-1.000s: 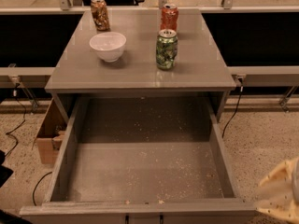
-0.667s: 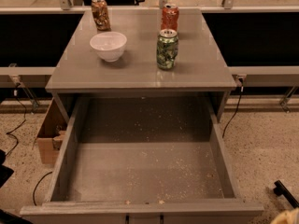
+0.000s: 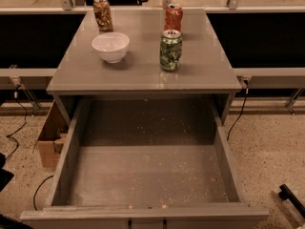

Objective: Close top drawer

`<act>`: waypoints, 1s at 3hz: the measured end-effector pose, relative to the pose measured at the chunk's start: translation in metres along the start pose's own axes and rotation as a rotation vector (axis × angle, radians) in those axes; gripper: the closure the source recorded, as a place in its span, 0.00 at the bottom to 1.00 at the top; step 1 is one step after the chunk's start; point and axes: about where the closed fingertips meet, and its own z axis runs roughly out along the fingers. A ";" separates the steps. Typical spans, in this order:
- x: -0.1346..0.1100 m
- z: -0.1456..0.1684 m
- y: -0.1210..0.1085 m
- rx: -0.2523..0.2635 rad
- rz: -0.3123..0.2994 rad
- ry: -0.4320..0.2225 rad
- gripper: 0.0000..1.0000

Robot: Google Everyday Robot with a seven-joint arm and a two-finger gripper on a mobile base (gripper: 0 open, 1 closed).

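The top drawer (image 3: 147,175) is pulled fully out toward me from under the grey cabinet top (image 3: 143,75). Its floor is grey and speckled with crumbs, and nothing lies in it. The front panel (image 3: 143,213) runs along the bottom edge of the view, with the ends of a small black handle (image 3: 147,222) just showing. My gripper is out of view; a black leg stands on the floor at the bottom right corner, low and to the right of the drawer front, apart from it.
On the cabinet top stand a white bowl (image 3: 110,46), a green can (image 3: 170,50), an orange can (image 3: 173,17) and a brown can (image 3: 102,14). A cardboard box (image 3: 50,137) sits on the floor to the left. Cables hang at both sides.
My gripper's pale blurred body at the lower right has dropped out of view, uncovering a black leg on the floor at the corner. The drawer has not moved.
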 end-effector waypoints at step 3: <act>-0.023 0.118 0.035 -0.050 -0.108 0.038 1.00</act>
